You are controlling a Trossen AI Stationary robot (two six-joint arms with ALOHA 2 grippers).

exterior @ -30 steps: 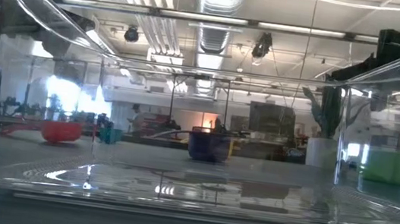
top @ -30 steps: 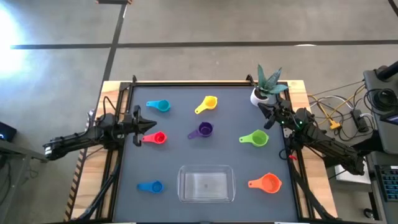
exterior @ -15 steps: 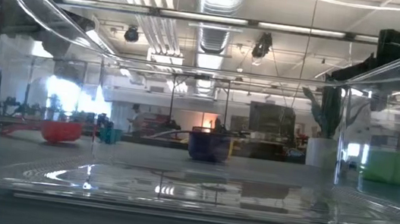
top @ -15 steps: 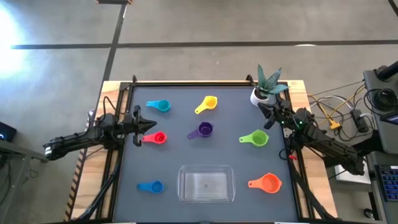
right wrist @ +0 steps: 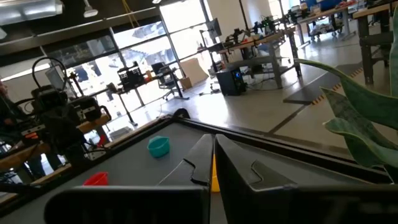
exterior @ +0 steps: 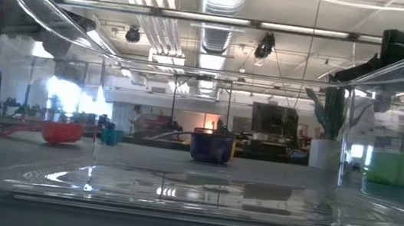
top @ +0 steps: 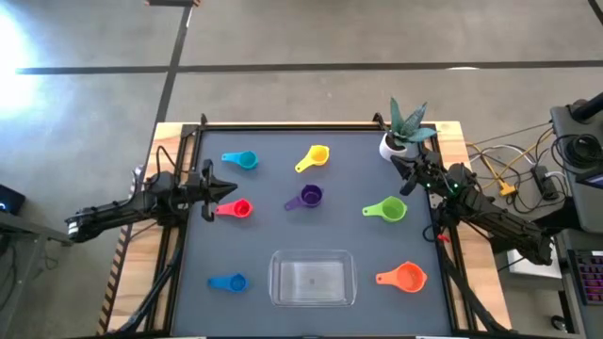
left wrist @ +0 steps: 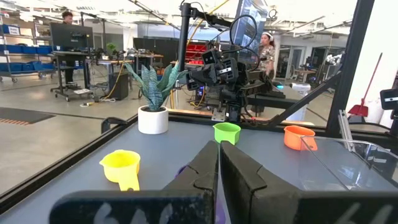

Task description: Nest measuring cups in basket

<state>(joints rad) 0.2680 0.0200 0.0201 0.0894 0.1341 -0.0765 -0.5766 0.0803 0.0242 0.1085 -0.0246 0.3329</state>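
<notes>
Both clenched and empty: left pincer (top: 229, 191) just beside the red cup (top: 239, 209), right pincer (top: 399, 164) near the plant pot (top: 393, 146).

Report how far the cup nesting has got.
Done: nothing; the basket holds no cups.
In hand: nothing; the left gripper is shut beside the red cup, the right gripper shut near the plant pot.
Left: every visible cup lies loose on the table: light blue, yellow, purple, green, blue, orange and red.
</notes>
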